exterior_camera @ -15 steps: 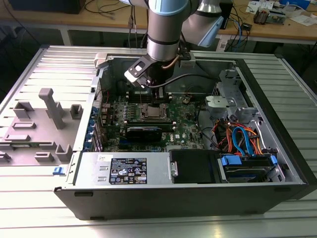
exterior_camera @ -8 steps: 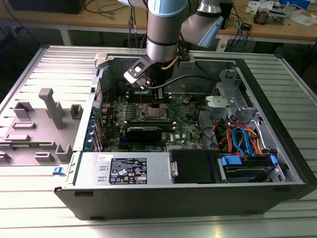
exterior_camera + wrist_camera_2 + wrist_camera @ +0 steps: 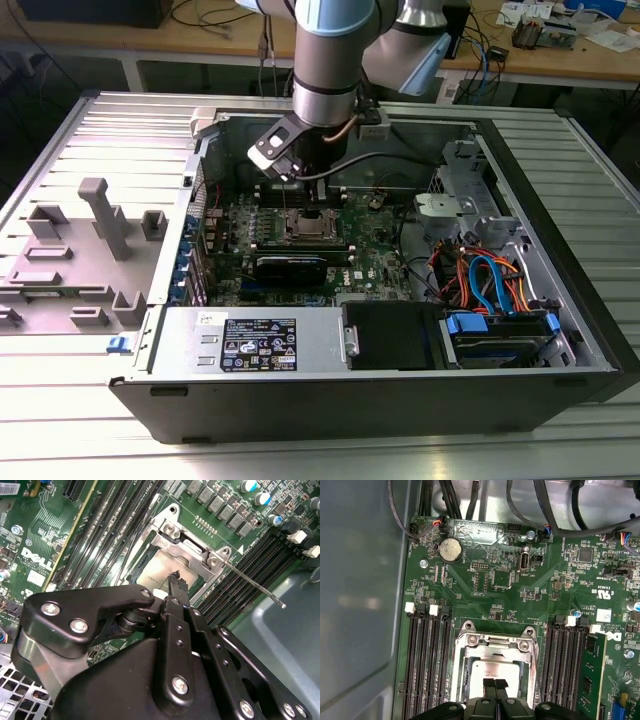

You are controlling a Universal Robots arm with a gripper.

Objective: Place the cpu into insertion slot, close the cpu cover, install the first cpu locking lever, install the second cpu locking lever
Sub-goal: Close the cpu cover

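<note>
Claw (image 3: pixel 495 684): closed, fingertips pressed together, nothing visible between them; hangs just over the cpu in the first wrist view.
Cpu (image 3: pixel 495 669): seated in the insertion slot, lying flat, dull metal top up.
Cpu handling: judged light, stiff and thin; smooth top likely slippery, underside contacts likely fragile; best taken by two opposite edges, never by the faces.
Cpu heading: square, so no real long axis; squared up parallel to the slot rim and to the memory slots alongside.
Insertion slot (image 3: pixel 466 675): dark socket wall visible beside the chip, inside the silver rim.
Cpu cover (image 3: pixel 496 652): silver frame, seemingly lowered around the chip, chip visible through the cut-out; fully flat or not, cannot tell.
Locking lever (image 3: pixel 255 587): thin metal rod in the second wrist view, reaching from a corner of the frame out across the memory slots; looks unlatched, as a judgement.
Memory slots (image 3: pixel 427 665): long black rows on both sides of the socket.
Motherboard (image 3: pixel 490 580): green, flat in the floor of the open computer case (image 3: pixel 400 400).
Tabletop (image 3: pixel 60 400): ribbed metal, carrying the case; grey fixtures (image 3: pixel 100 215) on it at the exterior view's left.
</note>
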